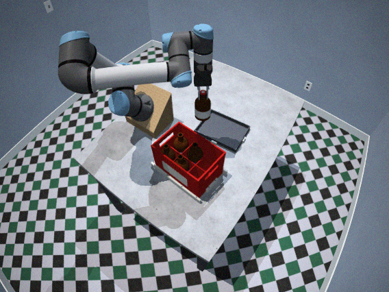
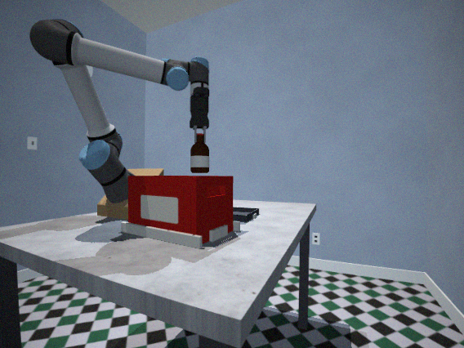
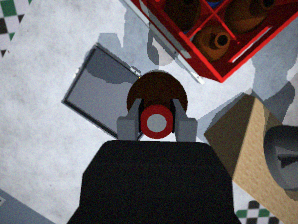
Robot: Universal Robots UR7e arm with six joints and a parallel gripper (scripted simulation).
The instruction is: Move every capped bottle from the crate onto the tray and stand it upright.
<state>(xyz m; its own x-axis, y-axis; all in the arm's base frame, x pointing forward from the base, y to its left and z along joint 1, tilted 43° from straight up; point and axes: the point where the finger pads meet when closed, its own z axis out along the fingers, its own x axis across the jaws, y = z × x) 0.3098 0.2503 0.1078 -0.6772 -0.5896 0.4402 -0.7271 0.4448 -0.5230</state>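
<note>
The top view looks steeply down from high above and well back, taking in the whole table and much checkered floor, with the arm's base at upper left of the frame; the exterior view sits low, near table height and close to a table corner, facing across the top toward the blue walls; the wrist view looks straight down from the arm's end, close in, its lower half filled by the gripper body; all three share the red crate and the dark tray.
</note>
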